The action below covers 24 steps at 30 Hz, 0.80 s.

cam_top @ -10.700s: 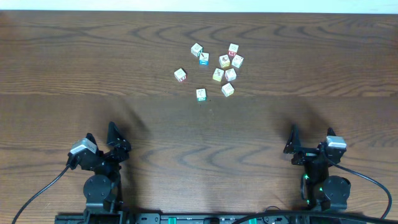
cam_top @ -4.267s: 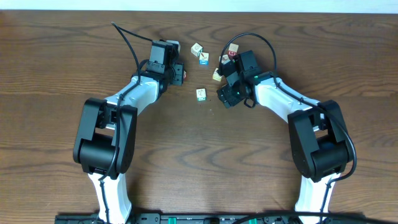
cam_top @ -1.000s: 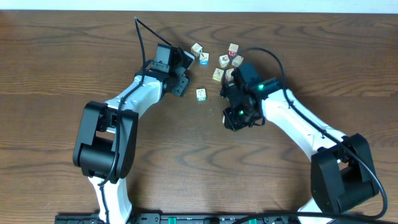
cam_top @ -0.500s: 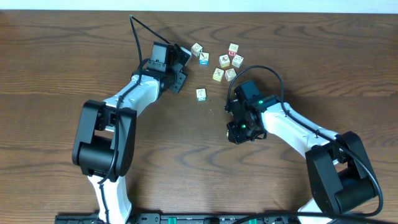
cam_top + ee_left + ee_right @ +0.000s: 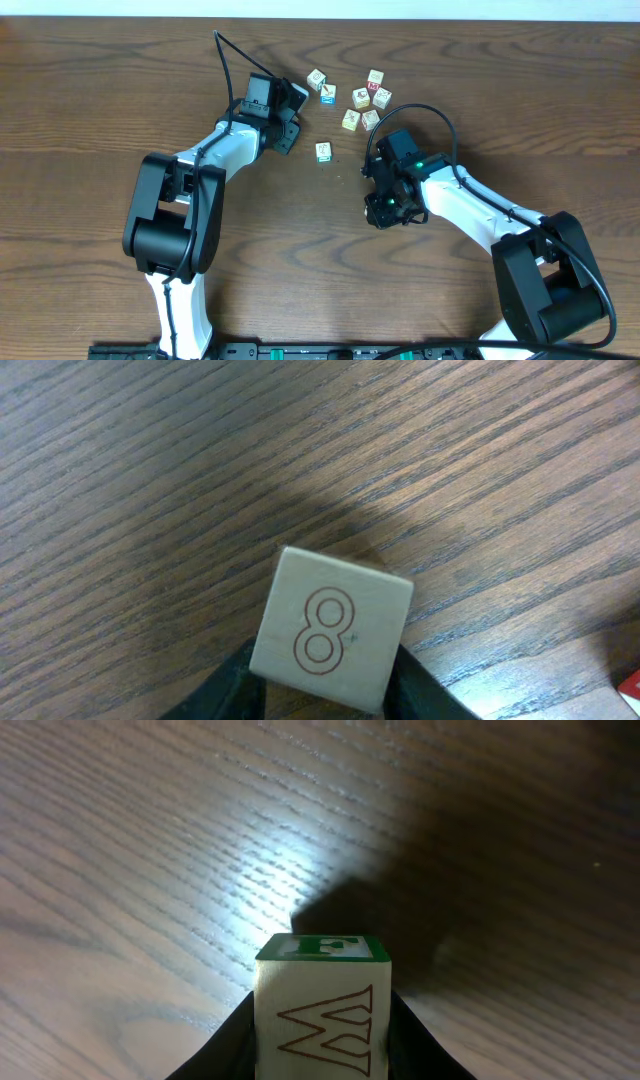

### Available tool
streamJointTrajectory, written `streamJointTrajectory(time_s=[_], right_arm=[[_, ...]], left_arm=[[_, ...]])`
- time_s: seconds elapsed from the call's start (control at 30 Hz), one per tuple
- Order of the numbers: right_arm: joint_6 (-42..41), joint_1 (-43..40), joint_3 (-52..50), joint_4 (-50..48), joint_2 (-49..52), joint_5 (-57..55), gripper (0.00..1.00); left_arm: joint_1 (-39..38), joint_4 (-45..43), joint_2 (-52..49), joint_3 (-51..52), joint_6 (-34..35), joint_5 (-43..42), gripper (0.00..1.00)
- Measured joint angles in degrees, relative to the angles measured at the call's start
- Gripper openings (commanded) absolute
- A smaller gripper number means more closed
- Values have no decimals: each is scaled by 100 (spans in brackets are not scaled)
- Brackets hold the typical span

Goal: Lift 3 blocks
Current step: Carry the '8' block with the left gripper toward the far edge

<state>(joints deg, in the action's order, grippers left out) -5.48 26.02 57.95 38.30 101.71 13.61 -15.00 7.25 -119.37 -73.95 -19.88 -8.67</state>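
Observation:
In the left wrist view a pale block (image 5: pixel 333 630) printed with a red 8 sits between my left gripper's (image 5: pixel 325 682) black fingers, which touch both of its sides; it is at table level. Overhead, that gripper (image 5: pixel 288 120) covers the block. My right gripper (image 5: pixel 322 1032) is shut on a green-edged block (image 5: pixel 322 1010) with a red outlined letter, held above the table over its own shadow. Seen from overhead, the right gripper (image 5: pixel 384 205) hangs nearer the front, away from the cluster. A third loose block (image 5: pixel 323 151) lies between the arms.
Several more cubes lie at the back middle, among them a blue-faced one (image 5: pixel 328 94) and a red-faced one (image 5: pixel 382 97). Bare wood table (image 5: pixel 90 110) stretches left and right. A cable (image 5: pixel 225 60) arcs above the left arm.
The left jaws have closed in onto the 8 block. The right arm drew back toward the front with its block, then held still.

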Motion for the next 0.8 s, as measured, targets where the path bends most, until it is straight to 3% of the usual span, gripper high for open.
streamJointTrajectory(time_s=[0.13,0.23,0.27,0.43,0.8], right_arm=[[-2,0,-2,-24,0,-44,1],[-2,0,-2,-26,0,-85,1],[-2,0,-2,-26,0,-105,1],[-2,0,-2,-26,0,-160,1],[-26,-9,-7,-192,0,-389,1]], left_arm=[[-2,59,0,0,7,0,24],[-9,131,0,-2,22,2,41],[-9,133,2,-4,15,0,53],[-9,162,20,-20,48,0,69],[-33,627,227,0,144,2,71]])
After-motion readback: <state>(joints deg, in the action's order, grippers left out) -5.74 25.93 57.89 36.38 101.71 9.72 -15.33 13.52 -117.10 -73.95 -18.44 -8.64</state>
